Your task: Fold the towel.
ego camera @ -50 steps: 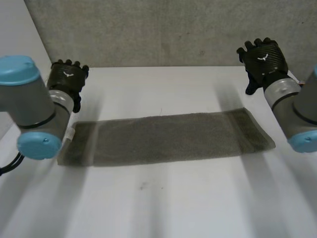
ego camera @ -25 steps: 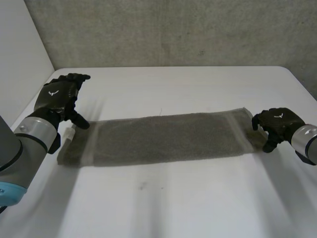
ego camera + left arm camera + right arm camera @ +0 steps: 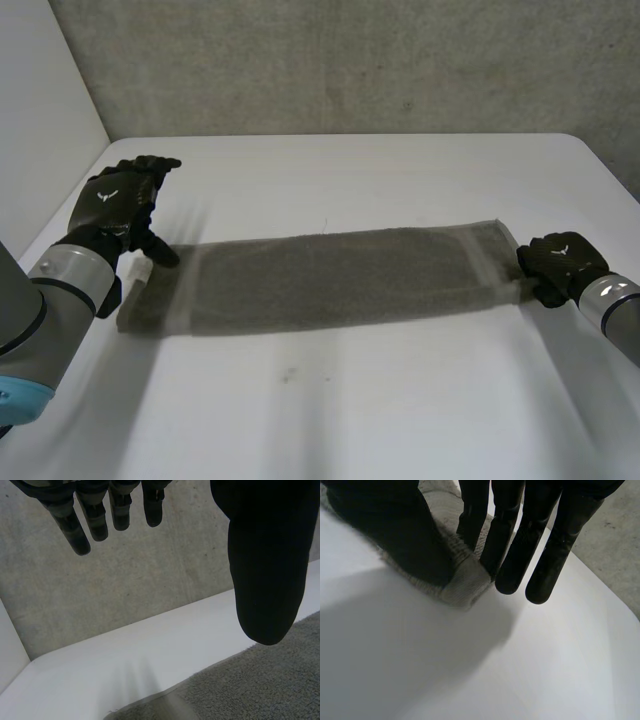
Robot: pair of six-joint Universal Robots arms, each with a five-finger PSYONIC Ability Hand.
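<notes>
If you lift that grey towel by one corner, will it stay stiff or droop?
Probably floppy: the towel lies limp and flat on the table, its corner bunching at the right hand. Likely light; its nubby pile should resist slipping.

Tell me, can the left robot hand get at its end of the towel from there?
Probably yes: the left robot hand hangs open by the left end of the towel, thumb above the cloth, nothing between them.
</notes>
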